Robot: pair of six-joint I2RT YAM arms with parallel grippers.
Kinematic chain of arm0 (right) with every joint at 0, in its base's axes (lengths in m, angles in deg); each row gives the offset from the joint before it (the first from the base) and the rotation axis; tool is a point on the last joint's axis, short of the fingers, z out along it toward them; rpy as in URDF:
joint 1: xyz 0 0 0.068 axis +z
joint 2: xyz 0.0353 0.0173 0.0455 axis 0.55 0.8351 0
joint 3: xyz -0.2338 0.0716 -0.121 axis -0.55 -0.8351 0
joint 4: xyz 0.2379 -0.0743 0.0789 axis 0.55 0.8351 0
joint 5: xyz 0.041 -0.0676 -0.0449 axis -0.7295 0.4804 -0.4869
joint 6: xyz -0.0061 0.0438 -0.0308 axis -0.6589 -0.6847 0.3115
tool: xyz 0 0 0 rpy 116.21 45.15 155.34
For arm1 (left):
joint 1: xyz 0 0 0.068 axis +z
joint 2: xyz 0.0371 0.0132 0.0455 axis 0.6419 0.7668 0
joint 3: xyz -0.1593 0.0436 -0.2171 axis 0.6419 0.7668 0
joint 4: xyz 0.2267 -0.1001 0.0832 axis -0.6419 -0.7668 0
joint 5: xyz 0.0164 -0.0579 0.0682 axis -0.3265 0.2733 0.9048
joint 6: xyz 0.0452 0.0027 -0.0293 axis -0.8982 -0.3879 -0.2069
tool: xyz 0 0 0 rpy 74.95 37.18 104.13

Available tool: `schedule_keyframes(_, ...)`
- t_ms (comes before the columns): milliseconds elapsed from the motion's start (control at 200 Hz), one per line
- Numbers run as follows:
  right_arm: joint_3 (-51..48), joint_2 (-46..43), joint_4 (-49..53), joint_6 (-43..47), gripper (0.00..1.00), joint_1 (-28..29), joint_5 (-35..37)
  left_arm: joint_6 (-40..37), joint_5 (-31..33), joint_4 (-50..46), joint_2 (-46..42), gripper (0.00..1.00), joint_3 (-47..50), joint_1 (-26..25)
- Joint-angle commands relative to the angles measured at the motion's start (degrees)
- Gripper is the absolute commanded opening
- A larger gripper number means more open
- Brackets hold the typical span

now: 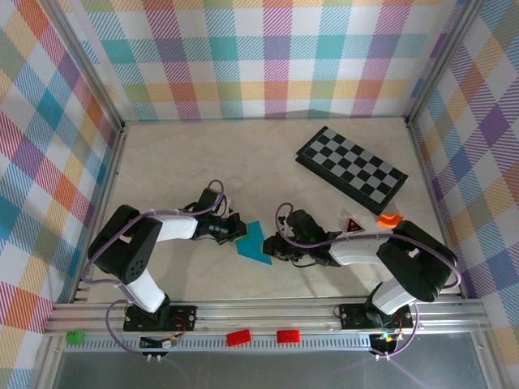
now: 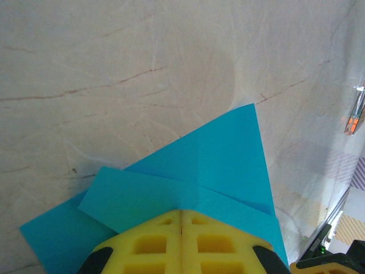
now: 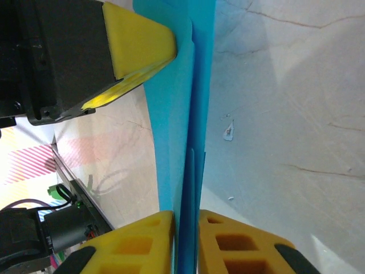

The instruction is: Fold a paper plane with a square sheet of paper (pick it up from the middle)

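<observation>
Top external view: the square sheet of paper [image 1: 253, 243], cyan-blue and already folded into a pointed shape, sits near the front middle of the table [image 1: 195, 162], between the two arms. The left hand [image 1: 240, 229] meets it from the left and the right hand [image 1: 274, 250] from the right, each at an edge of the sheet. Well apart from them, toward the far right, lies a black-and-grey checkered board [image 1: 351, 164], with a small orange piece [image 1: 389, 218] near its front corner. Left wrist view: the left hand's yellow pads [image 2: 154, 242] are pressed together with no gap, and the sheet runs in under their tips, so this hand is closed and pressing against the paper. A folded flap lies across the sheet just ahead of the pads, and one pointed corner reaches out over the pale table. Right wrist view: the sheet stands on edge and runs straight down between the right hand's two yellow pads [image 3: 142, 245], which are closing on it from either side. At the top left, the left hand's yellow pad touches the same sheet from the side.
</observation>
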Motion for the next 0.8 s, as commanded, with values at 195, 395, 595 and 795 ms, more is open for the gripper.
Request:
schedule_keyframes(195,-0.28,-2.47,1.88,6.28,0.09,-0.48,-0.34,2.17,2.24,-1.90,-11.66,0.17,-0.90,0.53)
schedule_keyframes(395,5.17,-10.01,19.76,22.11,0.09,1.03,9.77,0.96,10.52,-6.14,-24.80,0.24,-0.31,0.62)
schedule_keyframes(595,10.96,-15.63,33.91,34.80,0.09,3.19,27.15,1.10,22.09,-11.65,-37.46,0.26,3.57,1.82)
schedule_keyframes(795,17.60,-13.39,45.08,41.25,0.07,6.89,48.39,2.32,28.74,-14.75,-47.21,0.29,7.53,3.42)
